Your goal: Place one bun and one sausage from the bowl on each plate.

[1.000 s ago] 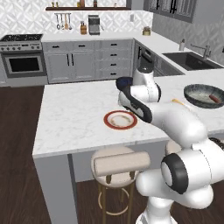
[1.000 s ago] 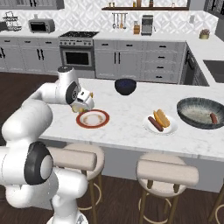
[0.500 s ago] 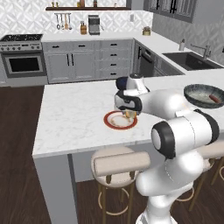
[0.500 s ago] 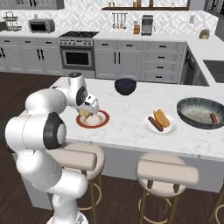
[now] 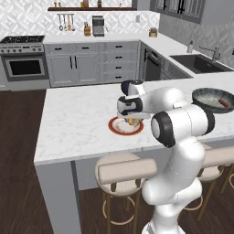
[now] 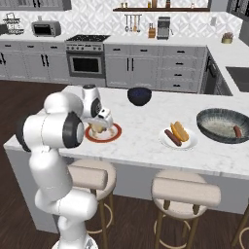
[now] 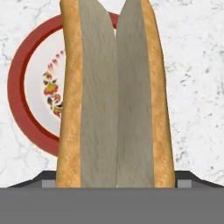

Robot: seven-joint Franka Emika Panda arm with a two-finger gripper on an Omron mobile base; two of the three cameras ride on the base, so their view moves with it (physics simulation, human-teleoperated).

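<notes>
Over the red-rimmed plate (image 7: 26, 94) | I'm holding the gripper (image 6: 100, 125) clamped on a split bun (image 7: 116, 94), hovering low | white plate (image 6: 187, 142) is already carrying bun and sausage | grey bowl (image 6: 214, 115) is holding one sausage (image 6: 237, 131) | remaining, I judge: release bun, fetch that sausage.

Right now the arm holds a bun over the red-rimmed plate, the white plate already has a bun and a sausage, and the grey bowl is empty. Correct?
Not quite: the grey bowl is not empty. The right base view shows one sausage lying in it. The rest stands: the bun hangs over the red-rimmed plate, and the white plate carries a bun and a sausage.
</notes>
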